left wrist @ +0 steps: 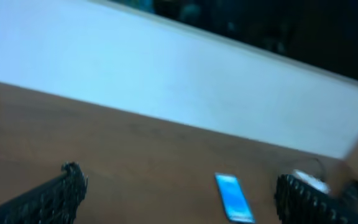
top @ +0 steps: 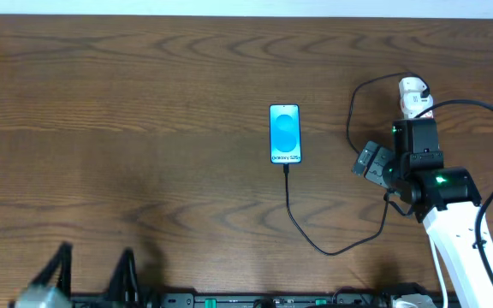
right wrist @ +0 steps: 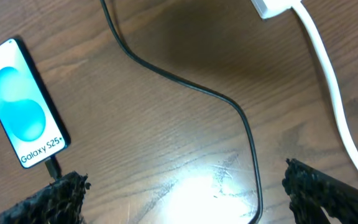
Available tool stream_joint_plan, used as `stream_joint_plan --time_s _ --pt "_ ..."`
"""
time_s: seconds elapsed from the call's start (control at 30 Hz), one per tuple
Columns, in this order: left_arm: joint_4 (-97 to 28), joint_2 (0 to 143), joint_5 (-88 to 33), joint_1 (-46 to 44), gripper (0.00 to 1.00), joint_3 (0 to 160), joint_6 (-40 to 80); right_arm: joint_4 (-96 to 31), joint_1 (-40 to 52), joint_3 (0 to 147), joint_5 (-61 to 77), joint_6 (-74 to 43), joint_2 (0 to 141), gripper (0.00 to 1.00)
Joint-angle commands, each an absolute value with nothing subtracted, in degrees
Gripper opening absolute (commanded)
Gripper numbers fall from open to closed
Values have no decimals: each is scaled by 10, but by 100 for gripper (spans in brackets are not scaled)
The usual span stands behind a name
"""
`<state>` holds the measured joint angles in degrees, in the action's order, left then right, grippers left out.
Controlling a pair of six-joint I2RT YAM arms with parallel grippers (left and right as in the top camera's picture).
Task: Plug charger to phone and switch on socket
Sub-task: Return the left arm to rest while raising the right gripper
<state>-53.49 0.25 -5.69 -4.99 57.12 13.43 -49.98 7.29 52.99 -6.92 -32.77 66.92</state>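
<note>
While wide open and empty, right claw point(top: 371, 161) near phone point(top: 285, 133), on its right side.

Overhead straight down over the table point(top: 144, 128); left wrist low, far; right wrist close above; phone point(top: 285, 133) in all three.

I work on a dark brown wood-grain tabletop point(top: 144, 128), its grain in long wavy bands. At its far edge stands a plain pale wall panel point(left wrist: 166, 81), dark above. A bright glare patch point(right wrist: 207, 186) lies on the wood.
</note>
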Motion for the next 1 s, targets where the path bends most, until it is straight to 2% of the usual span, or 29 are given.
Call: stream_joint_plan --time_s 0.0,0.23,0.43,0.6,0.97 --pt "-456 2 26 -52 99 482 129 -506 67 540 -69 -321 668 99" --pt "-216 2 31 -52 99 298 129 -525 67 540 -69 -321 668 99" --pt "-71 3 31 -52 99 163 128 -539 67 540 -69 -321 668 99" --pt "-19 3 31 -52 99 91 127 -546 67 540 -69 -321 668 99" --pt "-21 3 31 -52 99 55 126 -547 67 540 -69 -321 668 99"
